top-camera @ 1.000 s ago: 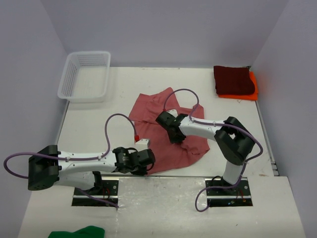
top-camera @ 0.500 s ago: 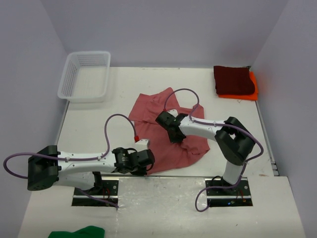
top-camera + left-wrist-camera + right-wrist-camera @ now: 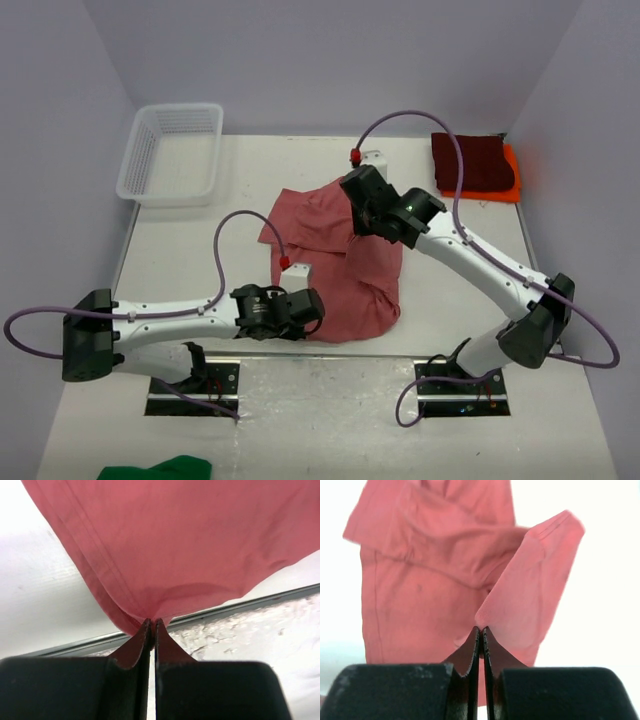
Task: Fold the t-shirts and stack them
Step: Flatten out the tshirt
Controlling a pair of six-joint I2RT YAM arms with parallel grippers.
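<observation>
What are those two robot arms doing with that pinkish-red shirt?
They are folding it. The left claw is shut on the near edge of the faded brick-red cotton t-shirt. The right claw is shut on another bit of it, held up above the white table. The shirt is bunched, not yet folded flat. A folded dark maroon t-shirt lies on a folded bright orange t-shirt in the far right corner. The white plastic mesh basket sits at the far left.

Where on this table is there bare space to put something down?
Bare: the left side between the white mesh basket and the rose t-shirt, and the back strip right of that basket. Crowded: the middle, where left hand and right hand pinch the rose t-shirt, and the far right corner with the maroon t-shirt.
</observation>
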